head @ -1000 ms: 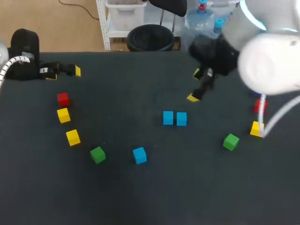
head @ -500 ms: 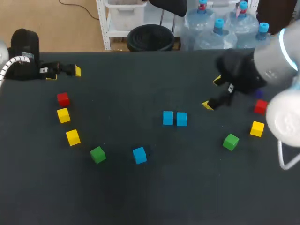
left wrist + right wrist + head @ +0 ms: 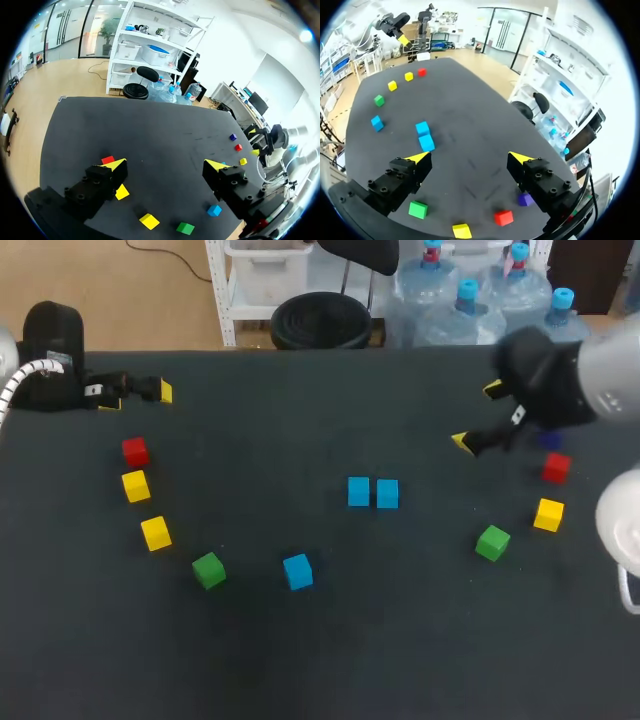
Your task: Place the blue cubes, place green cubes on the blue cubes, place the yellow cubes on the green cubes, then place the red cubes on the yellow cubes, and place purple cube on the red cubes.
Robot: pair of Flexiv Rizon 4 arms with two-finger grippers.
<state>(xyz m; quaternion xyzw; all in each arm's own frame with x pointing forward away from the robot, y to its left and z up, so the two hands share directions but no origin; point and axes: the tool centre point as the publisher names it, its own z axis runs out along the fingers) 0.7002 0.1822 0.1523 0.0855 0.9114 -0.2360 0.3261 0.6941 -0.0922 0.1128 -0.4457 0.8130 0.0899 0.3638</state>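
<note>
right hand hovers wide open over the far right of the table, nothing between its yellow tips. left hand is open too, and empty, out at the far left edge, well apart from the other.

middle of the table now: the left blue cube and the right blue cube lie just beside each other, a sliver of gap between them. a third blue cube lies nearer the front, with the left green cube near it.

along the left side runs a curved line: the front yellow cube, the second yellow cube, then the left red cube, each apart from the next.

over on the right, the right green cube and the right yellow cube lie near each other, with the right red cube just behind them. the purple cube peeks out, partly hidden by the right arm.

every cube rests singly on the table. from the right wrist camera, the purple cube sits close by one finger, with red, yellow and green strung out under the open hand.
</note>
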